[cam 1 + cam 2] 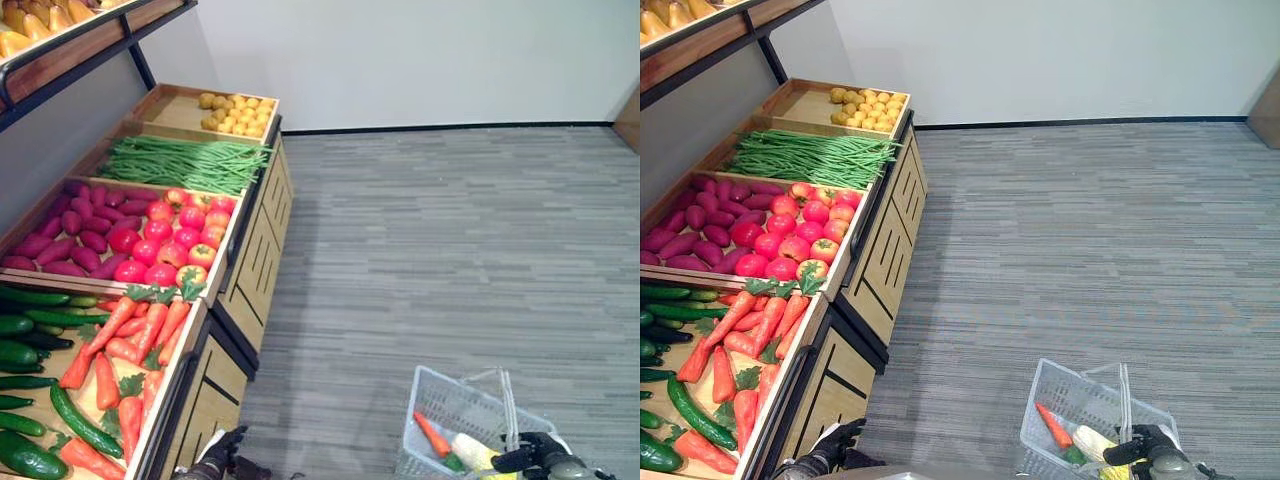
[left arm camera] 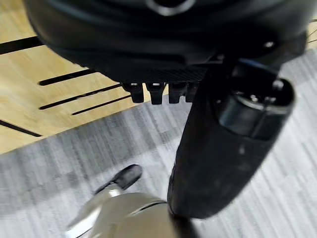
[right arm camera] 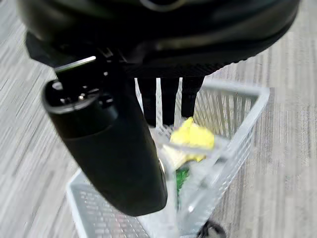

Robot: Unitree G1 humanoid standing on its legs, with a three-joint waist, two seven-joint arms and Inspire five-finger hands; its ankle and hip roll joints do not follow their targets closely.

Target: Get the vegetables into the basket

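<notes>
A pale plastic basket (image 1: pixel 430 385) hangs low on my right over the grey floor. Its handle (image 1: pixel 510 400) is in my right hand (image 1: pixel 535 455), whose fingers (image 3: pixel 168 101) curl over the pale handle bar. Inside lie a carrot (image 1: pixel 432 434), a yellow-white Chinese cabbage (image 1: pixel 473 452) and something green. My left hand (image 1: pixel 222 452) is low beside the wooden stand's front, fingers relaxed and holding nothing; its thumb (image 2: pixel 223 148) stands out over the floor. The nearest bin on my left holds carrots (image 1: pixel 130 330) and cucumbers (image 1: pixel 30 340).
The sloping wooden stand (image 1: pixel 250 270) runs along my left with bins of red tomatoes (image 1: pixel 170 240), purple sweet potatoes (image 1: pixel 70 235), green beans (image 1: pixel 180 162) and small yellow produce (image 1: pixel 232 112). An upper shelf (image 1: pixel 90 40) overhangs it. Grey floor stretches to the right.
</notes>
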